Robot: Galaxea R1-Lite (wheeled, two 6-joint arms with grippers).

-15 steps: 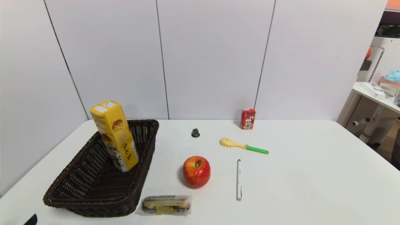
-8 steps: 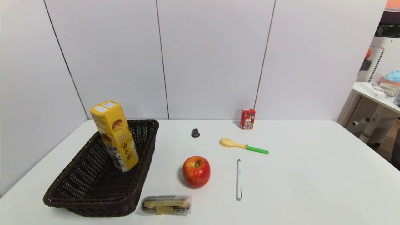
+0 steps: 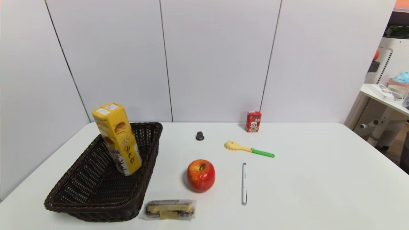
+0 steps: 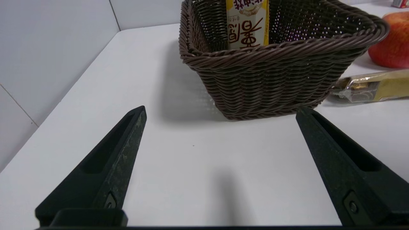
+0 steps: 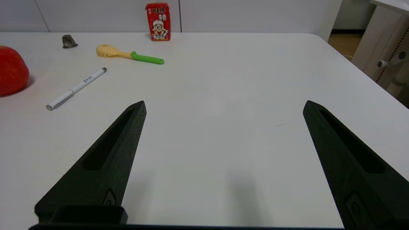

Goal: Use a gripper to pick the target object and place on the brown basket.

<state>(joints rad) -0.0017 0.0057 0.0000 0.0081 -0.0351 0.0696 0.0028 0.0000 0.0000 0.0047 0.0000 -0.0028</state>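
Observation:
The tall yellow hexagonal snack box [image 3: 117,137] stands tilted inside the dark brown woven basket [image 3: 80,188] at the left of the table. Its lower part also shows in the left wrist view [image 4: 247,24], behind the basket's near wall [image 4: 271,80]. My left gripper [image 4: 220,110] is open and empty, low over the bare table in front of the basket. My right gripper [image 5: 223,105] is open and empty over bare table at the right. Neither gripper shows in the head view.
A red apple [image 3: 201,175], a white pen [image 3: 244,183], a wrapped snack bar [image 3: 169,209], a yellow spoon with green handle [image 3: 247,149], a small dark cap [image 3: 199,135] and a red drink carton [image 3: 253,121] lie on the white table [image 3: 319,179].
A dark bit of the left gripper at the head view's bottom left corner one second ago has gone out of view. The box and basket have not moved.

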